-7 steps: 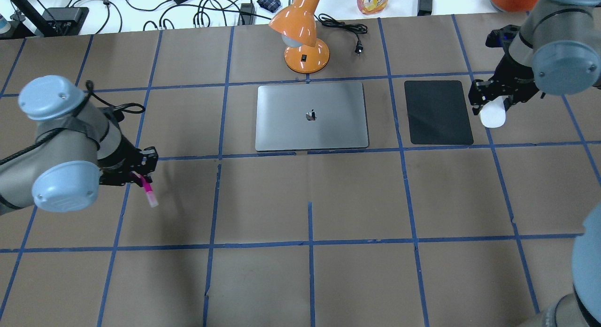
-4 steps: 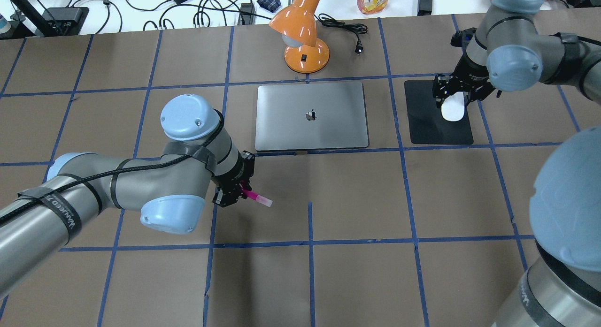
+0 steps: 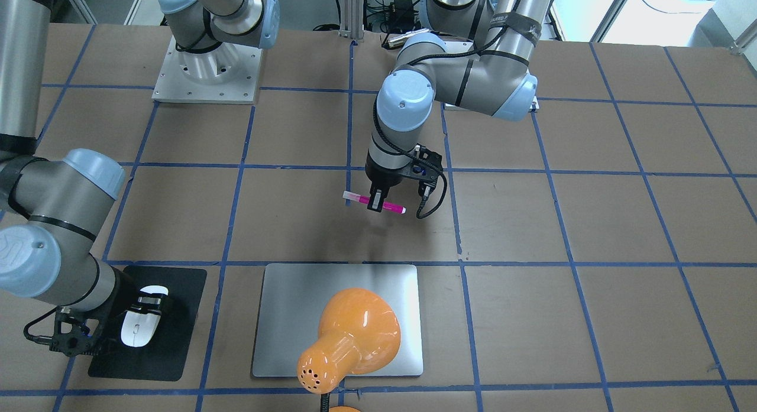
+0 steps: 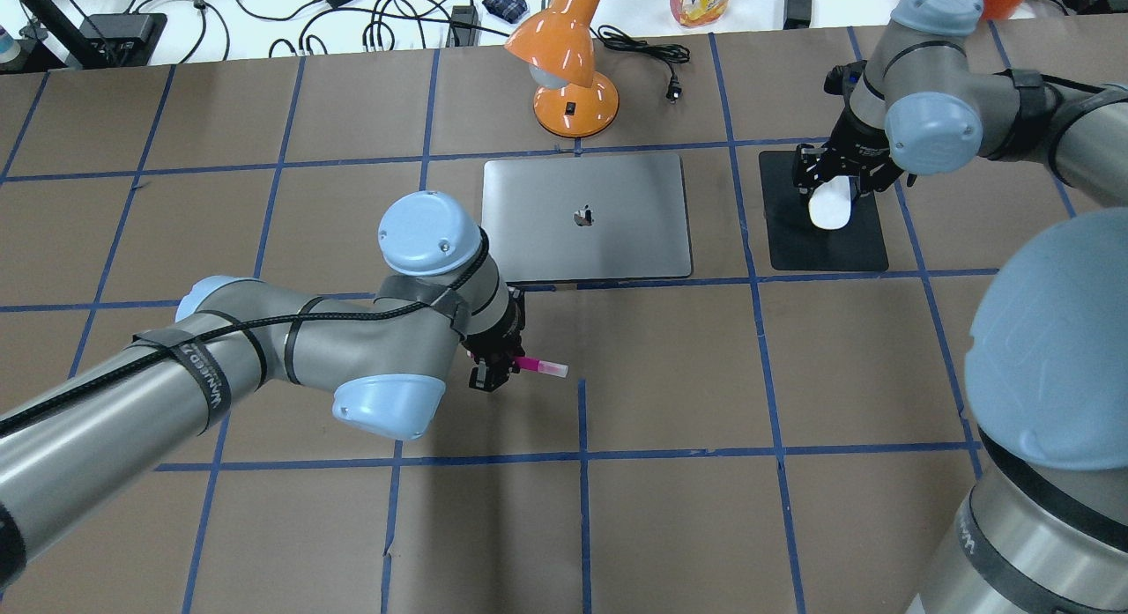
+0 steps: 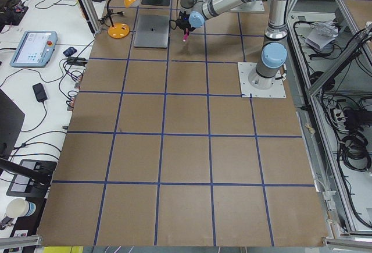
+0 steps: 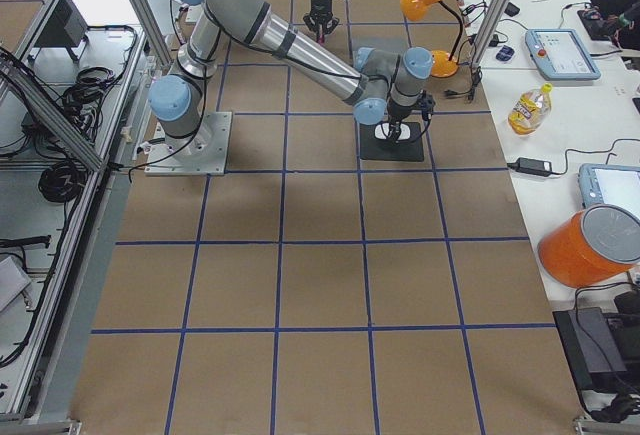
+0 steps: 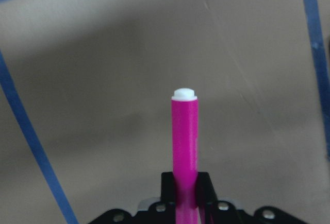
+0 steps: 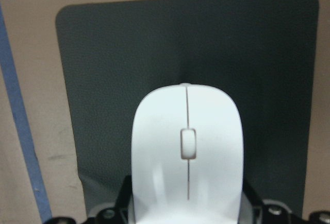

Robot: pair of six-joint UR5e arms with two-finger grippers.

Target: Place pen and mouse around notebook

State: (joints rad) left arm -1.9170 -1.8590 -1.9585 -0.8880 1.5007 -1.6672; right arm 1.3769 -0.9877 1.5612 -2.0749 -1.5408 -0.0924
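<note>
Left arm (image 4: 308, 341): swung rightward since earlier, elbow bent; left gripper (image 4: 493, 368) clenched on slim magenta-pink white-capped pen (image 4: 543, 366), held level near flat silver-grey metallic notebook (image 4: 583, 244), mid-worktop. Right arm (image 4: 934, 121): shifted inward; right gripper (image 4: 828, 188) grasping glossy white oval mouse (image 4: 829, 210) over matte black mat (image 4: 793, 244), towards worktop's far edge.

Left fingers (image 7: 204, 187) clamped, right fingers (image 4: 809, 184) clamped, wrists downward
</note>
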